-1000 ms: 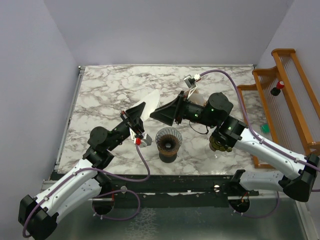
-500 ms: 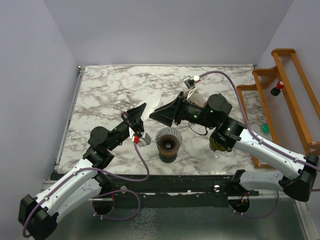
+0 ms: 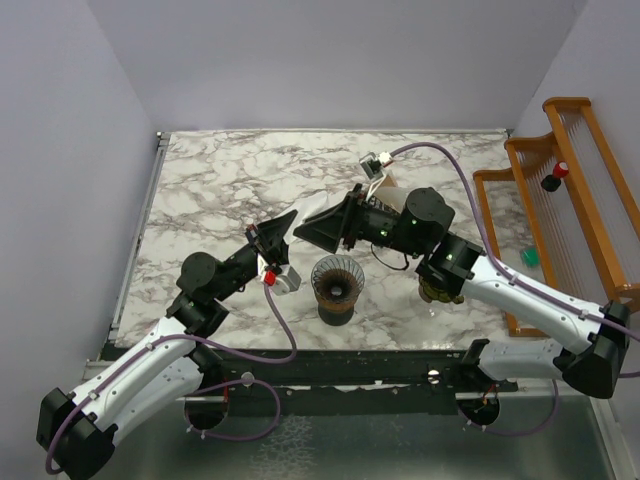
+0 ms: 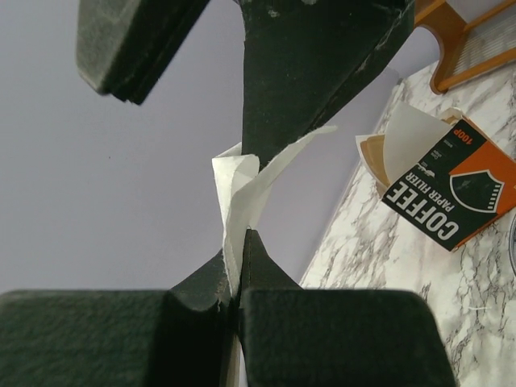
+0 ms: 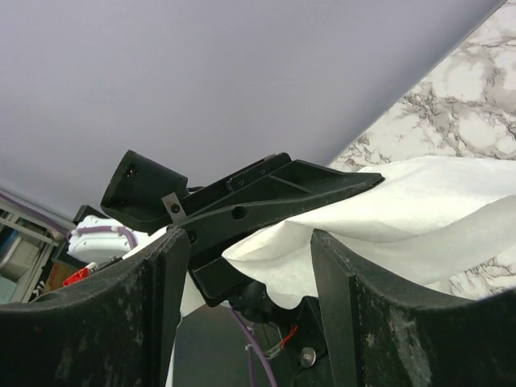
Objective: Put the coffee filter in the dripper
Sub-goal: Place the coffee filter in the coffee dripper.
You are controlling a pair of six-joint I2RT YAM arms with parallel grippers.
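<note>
The coffee filter [image 4: 242,181] is a thin white paper, pinched at its edge by my shut left gripper [image 4: 238,242]. The paper fans out toward my right gripper [image 5: 250,238], which stands open with the filter's loose side [image 5: 403,205] lying between its two fingers. Seen from above, the left gripper [image 3: 283,226] and right gripper [image 3: 312,228] meet tip to tip above the table, just behind the dark glass dripper [image 3: 337,285]. There the filter is partly hidden under the jaws. The dripper stands upright with nothing in it.
A brown-and-orange "COFFEE" carton [image 4: 446,187] with more filters sticking out lies on the marble table [image 3: 220,180] behind the right arm. A wooden rack [image 3: 570,200] stands along the right edge, and a green item [image 3: 529,257] lies beside it.
My right gripper has barely moved, and its open fingers still straddle the paper. The filter's white fan, plain from above before, still shows. The left gripper barely moved.
</note>
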